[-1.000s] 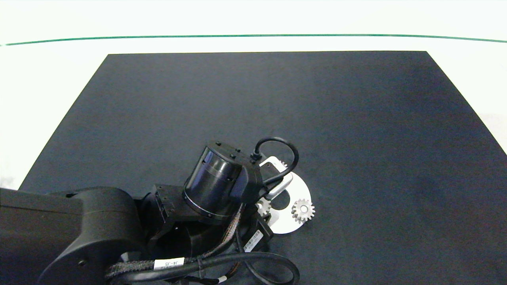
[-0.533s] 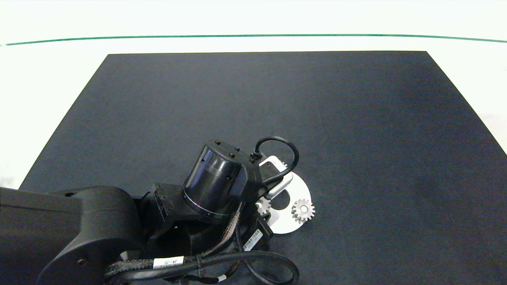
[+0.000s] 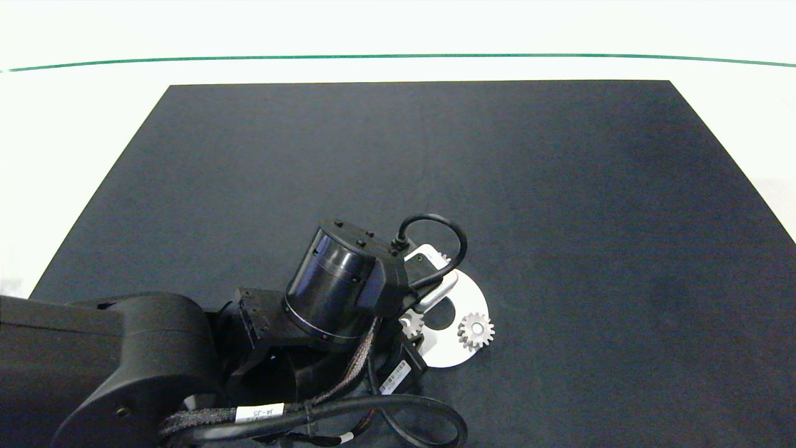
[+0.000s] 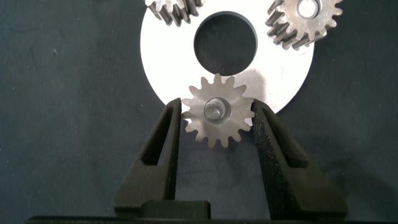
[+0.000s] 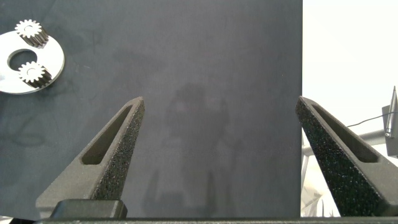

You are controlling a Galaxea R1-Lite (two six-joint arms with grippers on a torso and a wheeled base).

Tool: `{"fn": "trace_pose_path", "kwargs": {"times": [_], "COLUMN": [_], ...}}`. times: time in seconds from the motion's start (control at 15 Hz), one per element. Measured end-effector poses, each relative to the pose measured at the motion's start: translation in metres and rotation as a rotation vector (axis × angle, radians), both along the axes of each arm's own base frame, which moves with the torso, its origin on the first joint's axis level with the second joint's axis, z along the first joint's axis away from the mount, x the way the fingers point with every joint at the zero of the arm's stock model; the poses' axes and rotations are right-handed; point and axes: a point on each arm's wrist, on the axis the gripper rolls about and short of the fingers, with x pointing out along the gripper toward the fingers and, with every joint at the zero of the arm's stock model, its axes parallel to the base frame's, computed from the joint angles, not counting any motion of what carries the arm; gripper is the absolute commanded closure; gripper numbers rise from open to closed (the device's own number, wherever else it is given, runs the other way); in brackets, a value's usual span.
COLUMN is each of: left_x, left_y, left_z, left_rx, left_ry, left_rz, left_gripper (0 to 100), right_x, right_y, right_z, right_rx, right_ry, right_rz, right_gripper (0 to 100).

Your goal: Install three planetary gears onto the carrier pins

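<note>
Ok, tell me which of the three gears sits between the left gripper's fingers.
The gear at the disc's rim, between the left gripper fingers, pin visible in its bore. The other two gears sit across the centre hole.

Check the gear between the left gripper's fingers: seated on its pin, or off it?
Off it, apparently: the third gear is held above the white disc, a pin end showing in its bore. The left gripper flanks it.

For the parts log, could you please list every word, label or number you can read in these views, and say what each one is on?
"J4-J5" (roughly; small and tilted): white tag on the braided black cable of the left arm, head view.
Unreadable: white barcode-like sticker on the dark bracket near the flat round white disc; its print is too small.
No marking shows on the small silver-grey metal gears, the disc or the dark mat.
</note>
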Motion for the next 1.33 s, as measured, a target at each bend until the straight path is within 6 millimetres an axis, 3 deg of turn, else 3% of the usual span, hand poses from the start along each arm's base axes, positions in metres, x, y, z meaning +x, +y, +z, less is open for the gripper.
{"fn": "trace_pose_path", "kwargs": {"times": [1.33], "left_x": [0.0047], "left_y": [0.0038], "left_z": [-0.0028], "left_rx": [0.004], "left_ry": [0.003], "left_rz": [0.020], "left_gripper": [93], "right_x": [-0.0002], "right_y": [-0.0001], "right_z": [0.0003], "right_rx": [0.000], "right_ry": [-0.001], "right_rz": [0.001], "right_gripper": [0]}}
